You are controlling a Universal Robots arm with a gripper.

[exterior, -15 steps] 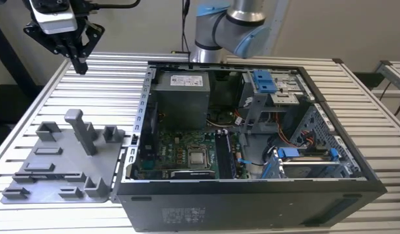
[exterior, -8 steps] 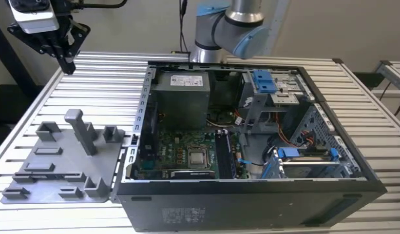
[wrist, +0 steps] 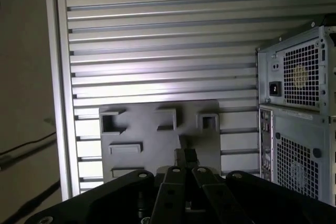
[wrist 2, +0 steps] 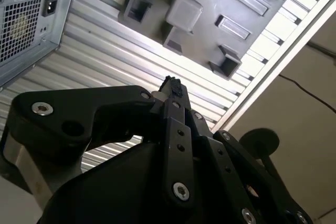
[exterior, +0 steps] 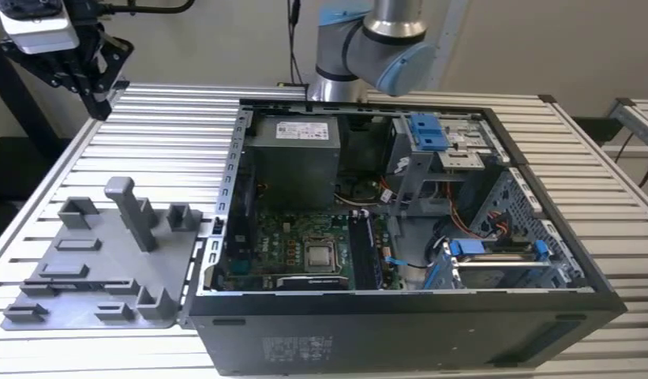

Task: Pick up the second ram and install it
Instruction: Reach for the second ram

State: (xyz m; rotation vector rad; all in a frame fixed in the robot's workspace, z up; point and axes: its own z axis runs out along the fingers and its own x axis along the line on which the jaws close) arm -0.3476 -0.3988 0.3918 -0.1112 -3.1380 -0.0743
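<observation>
My gripper hangs high over the table's far corner at the exterior view's left, well away from the open computer case. Its black fingers meet at the tips in both wrist views, shut with nothing between them. Inside the case, a dark strip of ram stands in the slots just right of the silver chip on the green motherboard. The grey fixture plate holds a dark stick.
The case lies on its side on a slatted aluminium table, with a grey power supply and blue drive latches inside. The arm's base stands behind the case. The case's rear panel is beside the fixture.
</observation>
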